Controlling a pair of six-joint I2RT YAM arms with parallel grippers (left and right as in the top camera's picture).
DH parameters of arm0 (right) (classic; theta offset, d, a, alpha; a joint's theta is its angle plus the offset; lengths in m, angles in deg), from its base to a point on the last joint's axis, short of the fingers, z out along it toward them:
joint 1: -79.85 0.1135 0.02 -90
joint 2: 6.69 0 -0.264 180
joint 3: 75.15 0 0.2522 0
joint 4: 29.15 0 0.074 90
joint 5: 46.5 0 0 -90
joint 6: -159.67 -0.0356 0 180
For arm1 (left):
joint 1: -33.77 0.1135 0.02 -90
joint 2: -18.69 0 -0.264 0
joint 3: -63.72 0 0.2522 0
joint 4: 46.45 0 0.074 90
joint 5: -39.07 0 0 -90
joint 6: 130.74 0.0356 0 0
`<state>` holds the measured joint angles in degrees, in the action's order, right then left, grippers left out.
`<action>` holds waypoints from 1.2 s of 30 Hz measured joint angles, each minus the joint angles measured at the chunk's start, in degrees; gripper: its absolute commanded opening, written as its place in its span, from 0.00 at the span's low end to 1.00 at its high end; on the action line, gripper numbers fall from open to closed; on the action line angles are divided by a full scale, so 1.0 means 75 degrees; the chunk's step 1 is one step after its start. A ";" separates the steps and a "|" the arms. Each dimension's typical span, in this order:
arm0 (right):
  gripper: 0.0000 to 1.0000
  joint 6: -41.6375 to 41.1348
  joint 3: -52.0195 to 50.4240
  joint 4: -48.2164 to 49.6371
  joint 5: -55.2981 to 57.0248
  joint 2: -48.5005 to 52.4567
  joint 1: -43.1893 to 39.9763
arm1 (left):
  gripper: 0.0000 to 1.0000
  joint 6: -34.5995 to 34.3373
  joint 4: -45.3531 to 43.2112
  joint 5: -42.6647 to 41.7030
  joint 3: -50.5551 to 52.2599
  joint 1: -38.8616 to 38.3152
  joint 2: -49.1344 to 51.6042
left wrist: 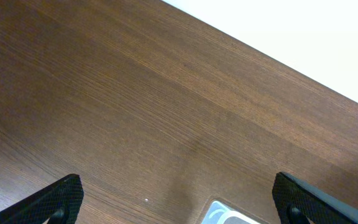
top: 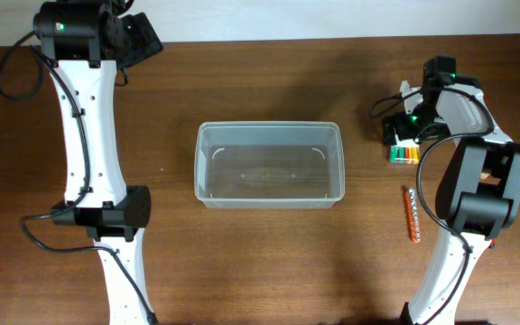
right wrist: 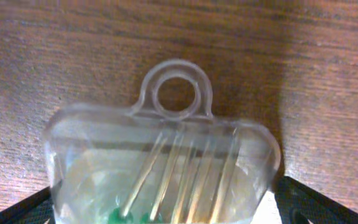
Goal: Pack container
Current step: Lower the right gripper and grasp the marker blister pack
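Container (top: 269, 164) stood empty at centre frame. Right gripper (right wrist: 173, 208), fingers spread, hung over the clear packet (right wrist: 166, 155); closing on it appeared next. Left gripper (left wrist: 182, 202) likewise spread.

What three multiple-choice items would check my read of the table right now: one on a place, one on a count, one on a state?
1. Where does the container sit?
A. In the middle of the table
B. At the far left corner
C. At the near right edge

2. How many things lie inside the container?
A. Three
B. One
C. None

3. How is the right hand?
A. Shut on the container's rim
B. Open, over the clear packet
C. Shut on a cloth

Key:
1 A, the overhead view shows it centred.
2 C, only its bare bottom shows through the clear plastic.
3 B, the right wrist view shows both fingers far apart with the clear packet in view between them.
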<state>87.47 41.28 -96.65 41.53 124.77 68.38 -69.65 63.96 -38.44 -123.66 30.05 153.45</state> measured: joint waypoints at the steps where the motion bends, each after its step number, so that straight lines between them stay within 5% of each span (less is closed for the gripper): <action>1: 0.99 -0.0003 0.0000 0.0009 -0.0029 0.0003 0.0000 | 0.99 0.0000 0.0000 0.0000 0.0000 0.0000 0.0000; 10: 0.81 -0.0017 0.0000 0.0125 -0.0093 0.0003 0.0000 | 0.99 0.0000 0.0000 0.0000 0.0000 0.0000 0.0000; 18: 0.80 -0.0006 0.0000 0.0122 -0.0117 0.0003 0.0000 | 0.99 0.0000 0.0000 -0.0003 0.0000 0.0000 0.0000; 31: 0.60 -0.0044 0.0338 -0.0210 -0.0122 0.0012 0.0000 | 0.99 0.0000 0.0000 0.0000 0.0000 0.0000 0.0000; 36: 0.59 -0.0090 0.0813 -0.0501 -0.0119 0.0012 0.0000 | 0.99 0.0000 0.0000 0.0000 0.0000 0.0000 0.0000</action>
<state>86.79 47.38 -100.41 40.63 124.86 68.38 -69.65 63.96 -38.44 -123.66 30.05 153.45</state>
